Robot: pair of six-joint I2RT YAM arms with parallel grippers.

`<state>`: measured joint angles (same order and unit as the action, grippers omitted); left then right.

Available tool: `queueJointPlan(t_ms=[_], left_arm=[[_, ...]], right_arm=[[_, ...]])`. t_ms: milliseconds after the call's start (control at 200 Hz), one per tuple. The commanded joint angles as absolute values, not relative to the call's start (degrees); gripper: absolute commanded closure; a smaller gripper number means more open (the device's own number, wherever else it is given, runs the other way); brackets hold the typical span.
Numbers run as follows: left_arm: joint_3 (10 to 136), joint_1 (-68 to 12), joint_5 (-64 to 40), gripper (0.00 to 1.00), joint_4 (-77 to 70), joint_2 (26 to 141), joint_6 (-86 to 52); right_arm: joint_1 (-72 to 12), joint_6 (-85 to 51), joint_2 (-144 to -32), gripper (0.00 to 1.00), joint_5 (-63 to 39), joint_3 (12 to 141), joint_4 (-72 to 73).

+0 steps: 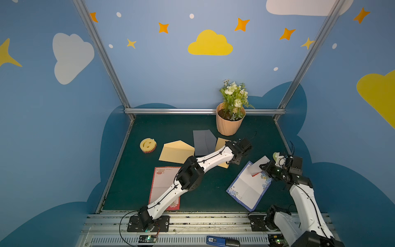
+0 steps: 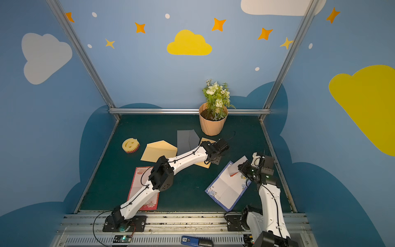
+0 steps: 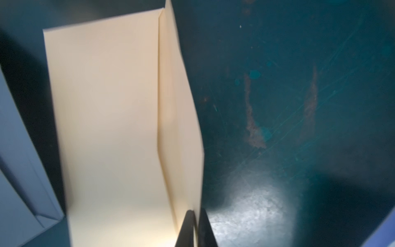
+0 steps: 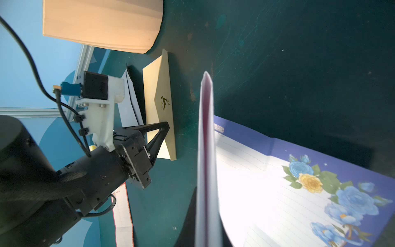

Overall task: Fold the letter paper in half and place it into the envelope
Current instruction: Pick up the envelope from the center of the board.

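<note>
The left pincer (image 3: 195, 213) is closed on the raised flap of the cream envelope (image 3: 106, 107), which lies mid-desk (image 1: 213, 192). To the right, the right pincer (image 1: 262, 167) is clamped tight on the folded letter paper (image 4: 206, 149), above a blue-flowered sheet (image 1: 248, 190).

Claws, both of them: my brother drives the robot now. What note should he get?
Left claw: shut on the flap of the envelope near the pot, flap lifted.
Right claw: shut on the folded letter, held over a flowered sheet.
Done: fold.
To do: slide letter into envelope.
</note>
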<state>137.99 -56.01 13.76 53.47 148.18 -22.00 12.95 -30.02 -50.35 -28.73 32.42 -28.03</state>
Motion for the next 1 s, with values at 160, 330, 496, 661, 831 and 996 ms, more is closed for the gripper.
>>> queueJointPlan(t_ms=[160,330,496,661,831,996], left_arm=[[128.5,-55.8,13.3,0.96,50.7,135.2,-23.0],[112.7,-55.7,13.5,0.96,40.5,120.7,-24.4],[103.9,-55.6,18.4,0.96,38.8,111.3,-25.8],[100.0,-55.6,27.2,0.96,44.4,106.2,-28.2],[99.2,-55.6,35.6,0.96,55.9,103.1,-33.4],[99.3,-56.5,42.1,0.96,69.2,100.6,-41.0]], right_arm=[[13.0,-30.3,-52.1,1.0,-30.8,33.2,-25.2],[13.0,-30.1,-53.4,1.0,-31.8,34.7,-23.8],[12.6,-29.6,-55.0,1.0,-32.6,36.1,-22.9],[10.7,-29.2,-57.4,1.0,-32.6,37.8,-22.1],[5.2,-29.2,-60.1,1.0,-29.8,40.2,-20.6],[0.6,-30.0,-63.3,1.0,-28.9,41.4,-17.9]])
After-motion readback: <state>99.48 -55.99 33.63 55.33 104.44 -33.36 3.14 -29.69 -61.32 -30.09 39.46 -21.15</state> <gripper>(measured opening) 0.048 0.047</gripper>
